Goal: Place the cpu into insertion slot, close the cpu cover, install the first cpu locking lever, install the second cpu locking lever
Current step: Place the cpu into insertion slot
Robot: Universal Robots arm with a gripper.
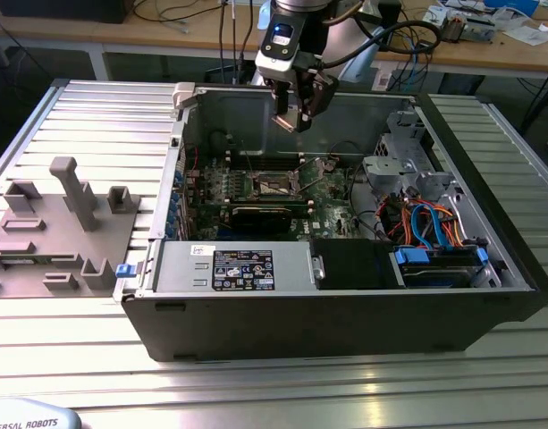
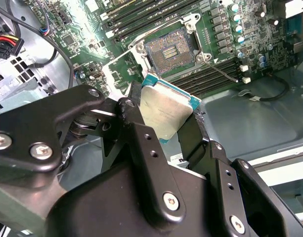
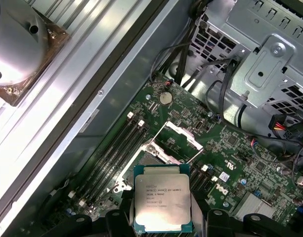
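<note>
- Desk (image 1: pixel 256 384): ribbed aluminium slats, carrying an open computer case (image 1: pixel 345 313).
- Green motherboard (image 1: pixel 332 204): lies flat on the case floor.
- Jaws: black, clamped on opposite edges of the cpu (image 2: pixel 166 111), hanging above the board.
- Cpu cover (image 3: pixel 177 133): thin silver frame, swung up off the socket.
- Insertion slot (image 2: pixel 170 51): square, dark contact field glinting gold, uncovered.
- Cpu: flat square, dull silver-grey top, teal-green edge showing around it, small print on its face in the first wrist view. It is in the air, apart from the slot.
</note>
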